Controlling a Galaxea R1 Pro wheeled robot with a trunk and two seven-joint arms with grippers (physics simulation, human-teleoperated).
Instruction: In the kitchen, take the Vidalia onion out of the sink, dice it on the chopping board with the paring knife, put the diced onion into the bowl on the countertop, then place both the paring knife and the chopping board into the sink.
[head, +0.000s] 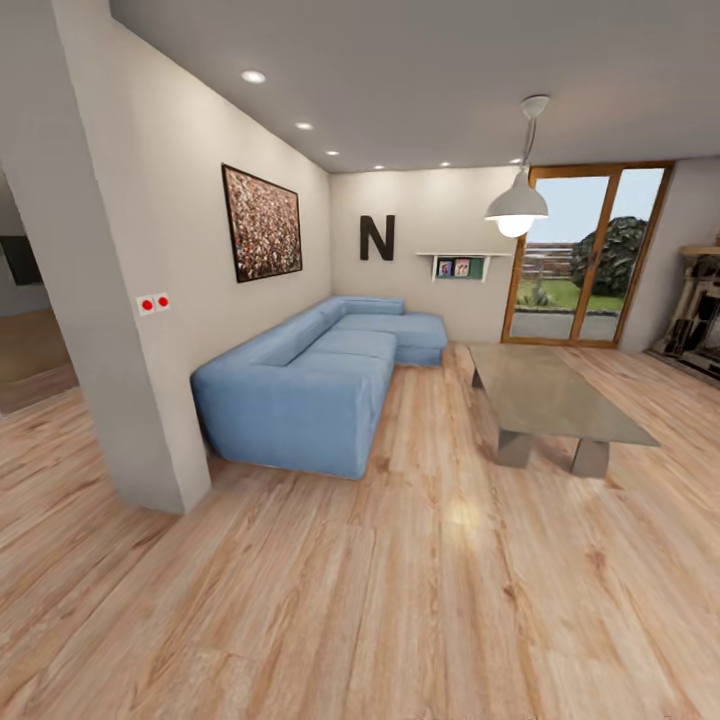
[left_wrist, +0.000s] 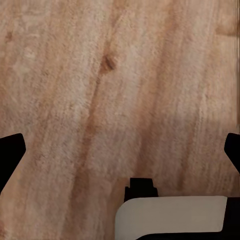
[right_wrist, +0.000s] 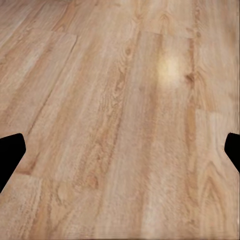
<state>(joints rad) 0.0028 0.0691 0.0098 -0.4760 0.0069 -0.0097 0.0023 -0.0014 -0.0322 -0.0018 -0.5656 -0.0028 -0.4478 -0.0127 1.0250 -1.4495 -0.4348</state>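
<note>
The head view looks into a living room, and none of the kitchen things can be placed from here. A blue corner sofa (head: 315, 385) sits at about nine o'clock of the room's middle, against a white wall (head: 190, 250). On that wall hangs a dark framed picture (head: 262, 222), with a small plate bearing two red dots (head: 153, 302) lower down at its eight o'clock. On the far wall is a black letter N (head: 377, 237), and at its three o'clock a small shelf (head: 462, 265) with coloured items on it. A white pendant lamp (head: 517, 208) hangs above a low grey coffee table (head: 550, 395), which stands at three o'clock of the sofa, well apart from it. Behind the table, at twelve o'clock, is a wood-framed glass door (head: 585, 255) with greenery outside.

The left claw (left_wrist: 120, 152) hangs over the wooden floor (head: 400, 600); its dark fingertips (left_wrist: 11, 150) stand wide apart with nothing between them. The right claw (right_wrist: 120, 150) is likewise spread wide over the planks, holding nothing.
</note>
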